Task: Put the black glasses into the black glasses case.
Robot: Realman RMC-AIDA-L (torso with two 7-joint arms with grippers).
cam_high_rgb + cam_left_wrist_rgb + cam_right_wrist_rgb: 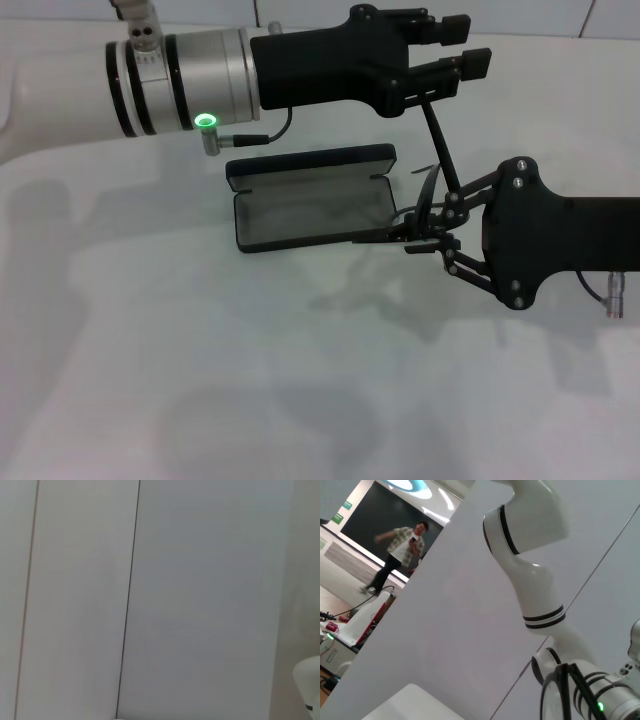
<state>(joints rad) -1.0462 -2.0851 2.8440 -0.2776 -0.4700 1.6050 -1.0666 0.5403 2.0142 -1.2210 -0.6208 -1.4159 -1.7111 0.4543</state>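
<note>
Right gripper (432, 238) reaches in from the robot's right, its thin fingers pinched on the black glasses (415, 222) at the near right corner of the black glasses case (312, 197). One temple arm sticks up and back from the grip toward the left gripper; the lenses hang on the case side, at its open edge. In the right wrist view a round lens (559, 696) of the glasses shows close to the camera, so the frame is carried clear of the table (250, 380) rather than resting flat.

The case lies open on the table, grey-lined tray toward the robot and lid standing at the back, so its mouth faces up and toward the robot. The glasses look to be at the tray's right end and not yet inside; they probably need to travel further left and settle lower before release.

Left gripper (455, 48) hovers above and behind the case, fingers spread and empty, likely kept out of the way.
</note>
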